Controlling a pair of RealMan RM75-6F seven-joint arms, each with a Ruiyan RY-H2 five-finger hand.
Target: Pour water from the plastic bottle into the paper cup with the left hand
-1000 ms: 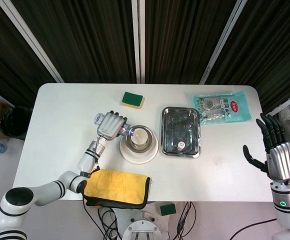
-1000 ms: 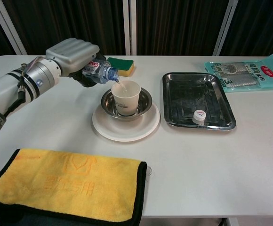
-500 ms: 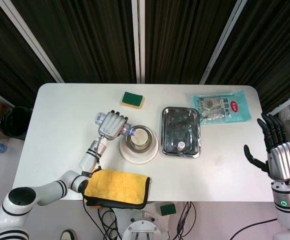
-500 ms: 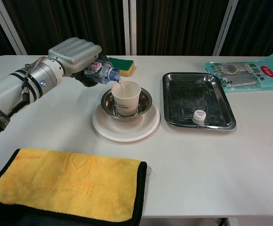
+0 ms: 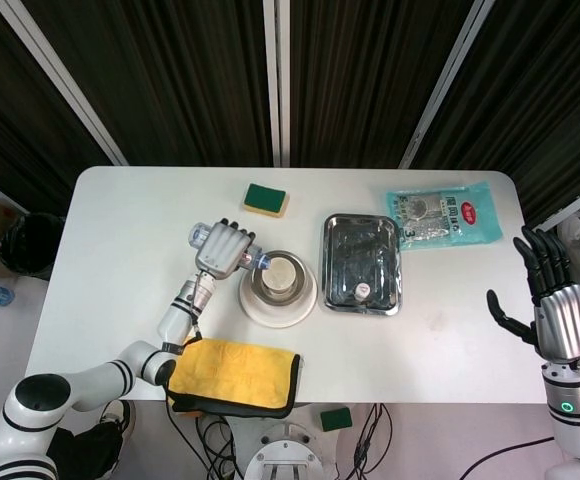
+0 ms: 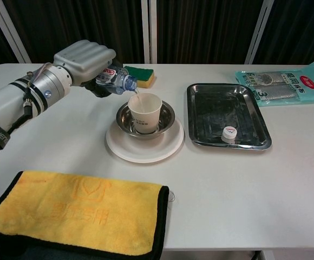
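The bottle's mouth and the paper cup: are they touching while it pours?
Apart. The chest view shows the plastic bottle mouth held above the paper cup rim, with a thin stream of water crossing the gap.

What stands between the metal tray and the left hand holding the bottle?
The paper cup, inside a steel bowl on a white plate, seen in the chest view.

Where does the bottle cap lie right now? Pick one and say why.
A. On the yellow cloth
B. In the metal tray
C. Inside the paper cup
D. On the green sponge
B: the small white bottle cap rests in the near half of the metal tray, apart from the paper cup that the left hand is pouring into from the plastic bottle.
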